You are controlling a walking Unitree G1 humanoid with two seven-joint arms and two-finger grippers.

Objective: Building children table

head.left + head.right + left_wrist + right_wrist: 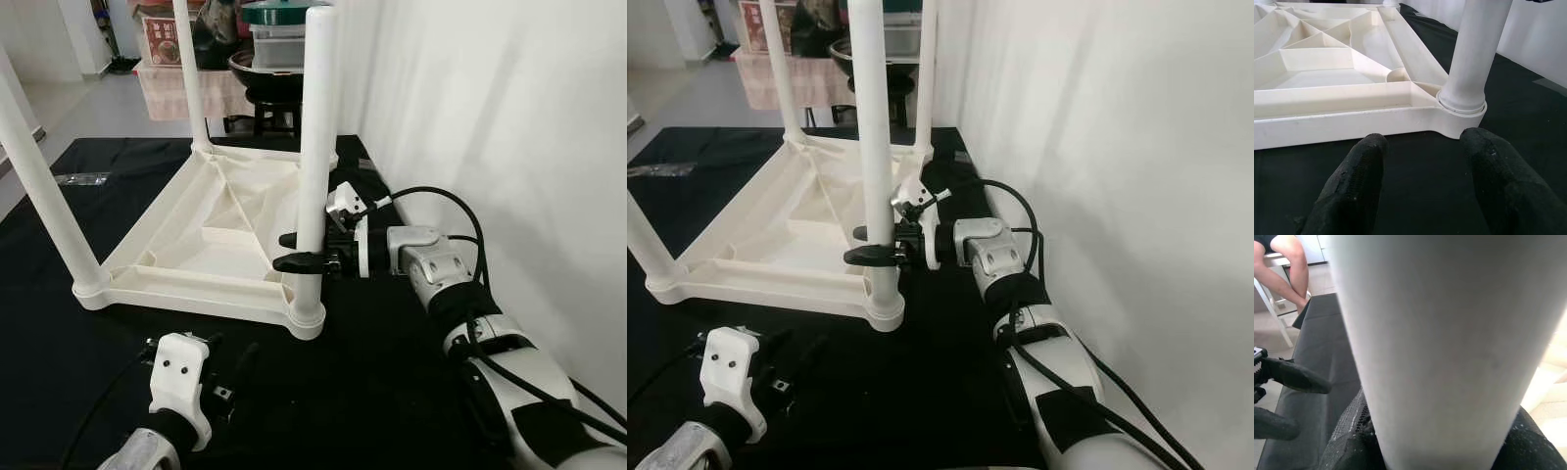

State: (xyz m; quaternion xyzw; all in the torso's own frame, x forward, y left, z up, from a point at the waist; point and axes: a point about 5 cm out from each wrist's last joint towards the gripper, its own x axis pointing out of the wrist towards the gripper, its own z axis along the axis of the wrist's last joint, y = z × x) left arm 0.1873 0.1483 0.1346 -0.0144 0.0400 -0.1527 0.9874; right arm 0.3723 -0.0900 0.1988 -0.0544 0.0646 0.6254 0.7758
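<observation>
With the white plastic tabletop (211, 250) lying upside down on the black cloth, the right claw (299, 252) is clenched round the smooth round near-corner leg (314, 147), likely seating it, so a firm downward push seems next, while the left claw (1422, 171) hovers released nearby.

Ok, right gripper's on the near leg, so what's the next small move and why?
Probably press the leg straight down into its corner socket to check that it is seated. The right gripper is shut on it low down, the leg stands upright in the upturned tabletop, and the left gripper waits open above the black mat nearby.
</observation>
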